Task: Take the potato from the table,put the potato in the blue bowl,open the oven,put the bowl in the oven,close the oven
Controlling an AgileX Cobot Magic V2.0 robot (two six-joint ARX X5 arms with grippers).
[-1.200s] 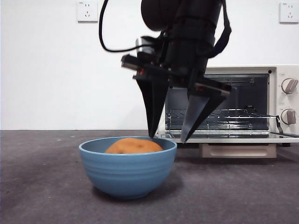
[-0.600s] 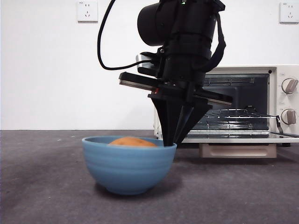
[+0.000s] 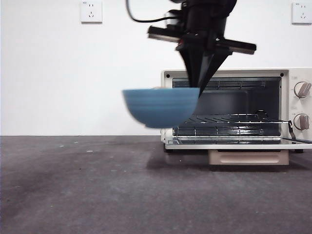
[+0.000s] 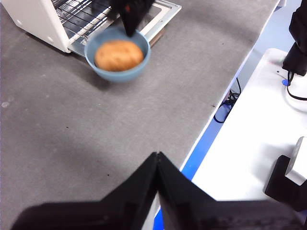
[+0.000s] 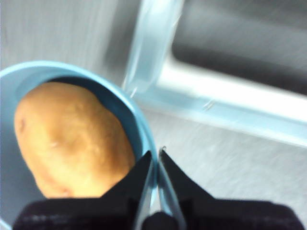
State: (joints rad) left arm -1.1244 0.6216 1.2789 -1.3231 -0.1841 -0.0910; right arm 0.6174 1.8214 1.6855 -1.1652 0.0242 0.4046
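Observation:
The blue bowl hangs in the air in front of the oven, well above the table. My right gripper is shut on the bowl's rim, coming down from above. The orange-brown potato lies inside the bowl; the front view hides it behind the bowl's wall. The oven door lies open and flat, showing the wire rack. My left gripper is shut with nothing in it, far back from the bowl near the table's edge.
Two knobs sit on the oven's right side. A white wall with sockets stands behind. In the left wrist view, the table's edge runs beside a white surface with cables.
The right gripper closed on the bowl's rim and lifted the bowl with the potato off the table, up and slightly right, to the height of the oven opening.

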